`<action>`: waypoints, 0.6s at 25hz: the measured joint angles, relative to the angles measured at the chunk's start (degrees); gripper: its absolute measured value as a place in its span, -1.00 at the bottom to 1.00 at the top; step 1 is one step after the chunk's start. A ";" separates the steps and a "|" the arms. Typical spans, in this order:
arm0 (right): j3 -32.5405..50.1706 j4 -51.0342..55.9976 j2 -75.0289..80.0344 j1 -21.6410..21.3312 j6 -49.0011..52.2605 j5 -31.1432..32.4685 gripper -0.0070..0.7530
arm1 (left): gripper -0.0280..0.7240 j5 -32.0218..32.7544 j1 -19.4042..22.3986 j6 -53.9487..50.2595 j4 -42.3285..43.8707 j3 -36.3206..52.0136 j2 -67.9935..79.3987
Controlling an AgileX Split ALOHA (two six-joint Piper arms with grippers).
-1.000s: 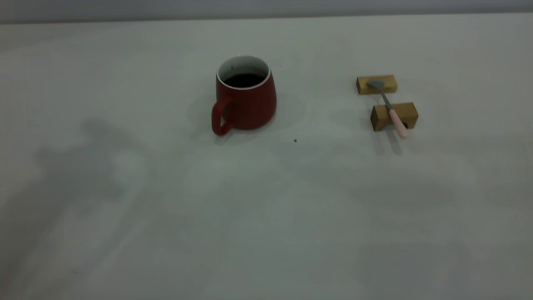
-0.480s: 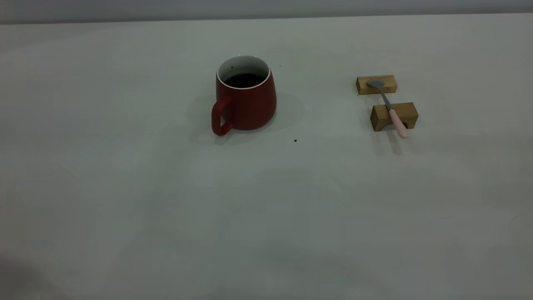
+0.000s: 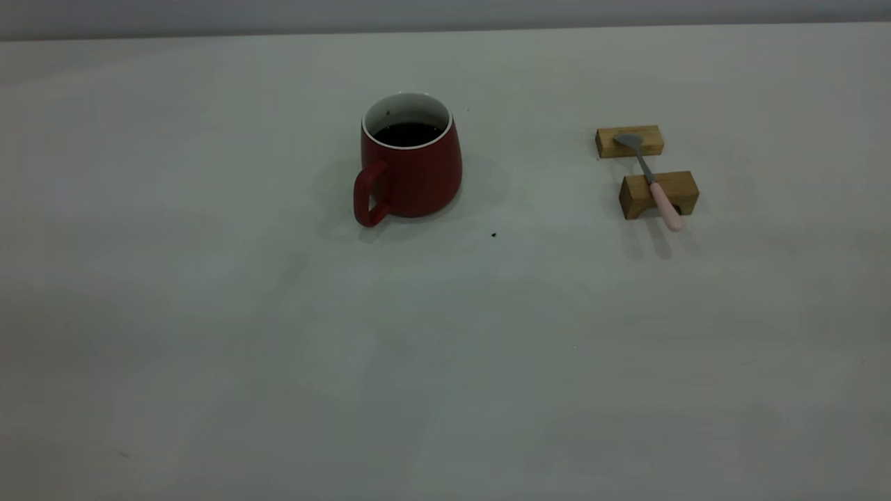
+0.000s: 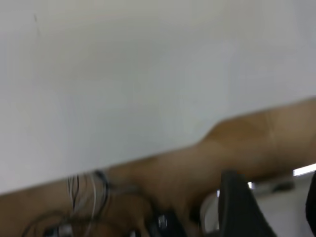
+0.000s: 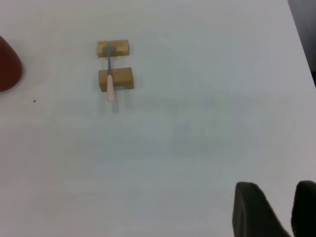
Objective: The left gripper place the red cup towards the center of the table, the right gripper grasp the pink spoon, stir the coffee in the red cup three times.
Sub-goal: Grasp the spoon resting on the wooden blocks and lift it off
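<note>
The red cup (image 3: pixel 411 170) stands upright toward the far middle of the table (image 3: pixel 278 348), handle turned to the near left, with dark coffee (image 3: pixel 408 133) inside. To its right, the pink spoon (image 3: pixel 652 184) lies across two wooden blocks, bowl on the far one. Neither gripper shows in the exterior view. In the right wrist view my right gripper (image 5: pixel 279 210) hangs open and empty over bare table, far from the spoon (image 5: pixel 109 81); the cup (image 5: pixel 7 64) shows at that picture's edge. The left gripper (image 4: pixel 276 212) is open and empty past the table's edge.
The far block (image 3: pixel 629 141) and near block (image 3: pixel 679 189) carry the spoon. A tiny dark speck (image 3: pixel 493 235) lies near the cup. The left wrist view shows the table's brown edge (image 4: pixel 237 143) and loose cables (image 4: pixel 84 187). The table's right edge (image 5: pixel 300 49) borders dark floor.
The large arm shadow on the table's near left has faded away. Cup, spoon and blocks have not moved.
</note>
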 joint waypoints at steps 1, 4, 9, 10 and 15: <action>0.00 0.65 0.00 0.00 0.00 0.00 -0.36 | 0.16 -0.05 0.00 0.06 0.05 0.00 -1.49; 0.00 2.73 0.00 0.00 -0.05 -0.23 -0.35 | 0.16 -0.05 0.00 0.06 0.05 0.00 -5.50; -1.93 5.84 5.65 0.00 -0.55 -3.90 -0.18 | 0.16 0.01 4.61 0.06 0.05 0.00 -11.41; -2.45 6.18 7.87 0.00 -1.43 -5.17 -0.12 | 0.16 0.01 6.29 0.06 0.05 0.00 -12.26; -3.56 11.94 19.77 0.00 -7.62 -14.10 0.11 | 0.16 0.17 13.07 0.11 0.05 0.00 -17.86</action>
